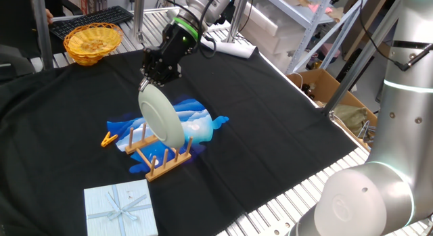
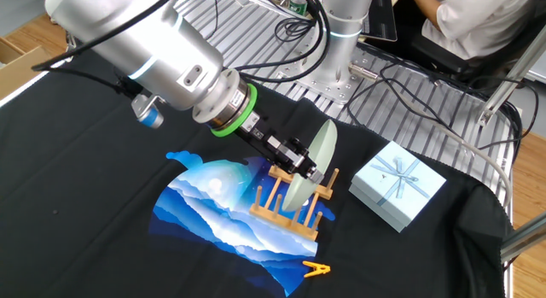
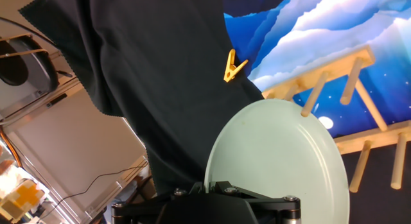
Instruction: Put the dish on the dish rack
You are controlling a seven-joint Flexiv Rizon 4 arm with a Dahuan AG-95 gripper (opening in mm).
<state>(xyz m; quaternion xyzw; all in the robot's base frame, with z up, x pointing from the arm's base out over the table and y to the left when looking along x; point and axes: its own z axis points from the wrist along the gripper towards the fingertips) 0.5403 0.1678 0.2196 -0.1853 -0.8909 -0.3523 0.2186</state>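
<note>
The claw [image 1: 144, 81] grips the dish [image 1: 162, 117] by its upper rim, holding it on edge and tilted. The dish's lower edge sits down among the pegs of the rack [image 1: 157, 155], though whether it touches the rails cannot be told. In the hand view the dish [image 3: 277, 161] fills the lower frame, with a peg of the rack [image 3: 340, 99] showing just past its rim. The rack stands on a blue printed cloth [image 1: 196, 120] near the middle of the table [image 1: 257, 114]. An orange clothespin [image 1: 109, 138] lies just beside the cloth. A pale gift box [image 1: 120, 208] sits toward one table edge, and a wicker basket [image 1: 92, 42] at a far corner.
</note>
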